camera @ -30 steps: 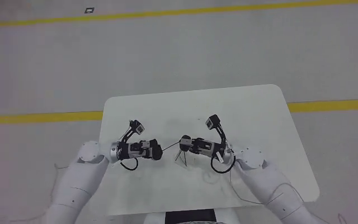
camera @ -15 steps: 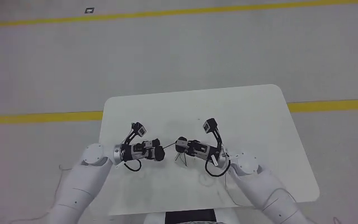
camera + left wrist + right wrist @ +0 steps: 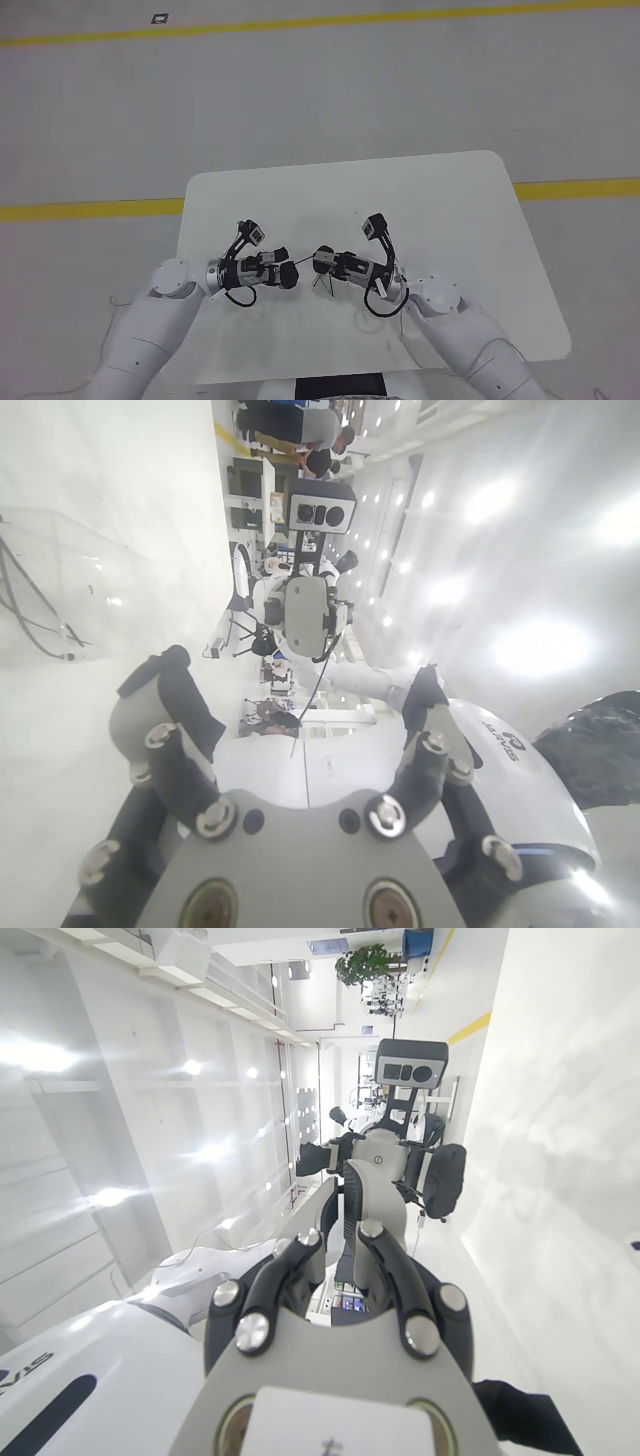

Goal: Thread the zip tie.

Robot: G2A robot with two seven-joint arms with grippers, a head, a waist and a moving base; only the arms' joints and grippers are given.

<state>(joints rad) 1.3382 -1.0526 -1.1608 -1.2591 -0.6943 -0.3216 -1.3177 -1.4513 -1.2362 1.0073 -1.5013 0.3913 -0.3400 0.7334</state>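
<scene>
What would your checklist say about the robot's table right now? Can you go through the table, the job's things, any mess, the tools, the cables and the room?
surface: white table with rounded corners.
job's things: zip tie, a thin dark strip held in the air above the table, between the two tools.
clutter: nothing seen.
tools: left tool open, its fingers wide apart, facing the tie's free end; right tool shut, apparently on the tie's other end.
cables: left cable loop, black, hanging at the left wrist; right cable loop, black, at the right wrist.
surroundings: grey floor with yellow lines across it.
</scene>
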